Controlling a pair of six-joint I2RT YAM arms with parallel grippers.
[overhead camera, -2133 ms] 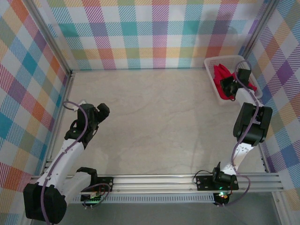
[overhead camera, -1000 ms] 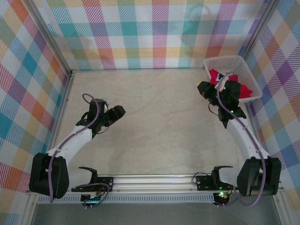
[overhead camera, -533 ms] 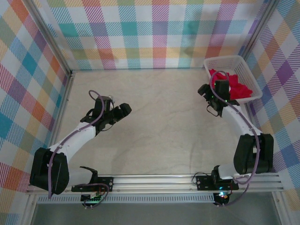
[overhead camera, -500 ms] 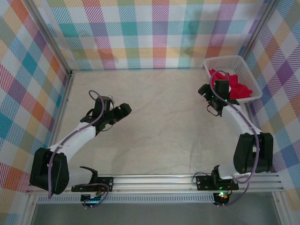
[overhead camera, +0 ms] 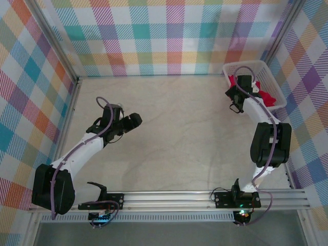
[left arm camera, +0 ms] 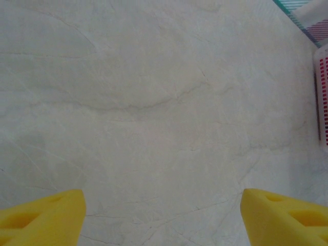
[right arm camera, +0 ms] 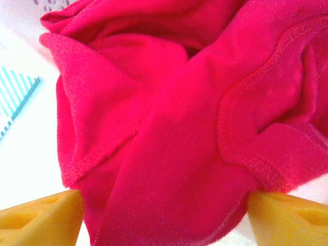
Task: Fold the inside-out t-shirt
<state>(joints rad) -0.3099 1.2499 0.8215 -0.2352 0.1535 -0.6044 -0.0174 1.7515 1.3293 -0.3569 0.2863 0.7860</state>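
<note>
**Pale stone-look table, one basket in the far corner**

The table point(overhead camera: 174, 128) is a pale beige surface with faint marble-like veins and soft cloudy patches; it takes up the middle of the top view, between the checkered cloth walls on the left and right; in the left wrist view the same top point(left arm camera: 154, 113) shows thin grey cracks running across it. A white mesh basket point(overhead camera: 245, 63) stands directly on it in the upper right of the frame, set slightly askew; its rim point(left arm camera: 322, 92) shows at the right edge of the left wrist view. An aluminium rail point(overhead camera: 169, 197) runs along the bottom.
</note>
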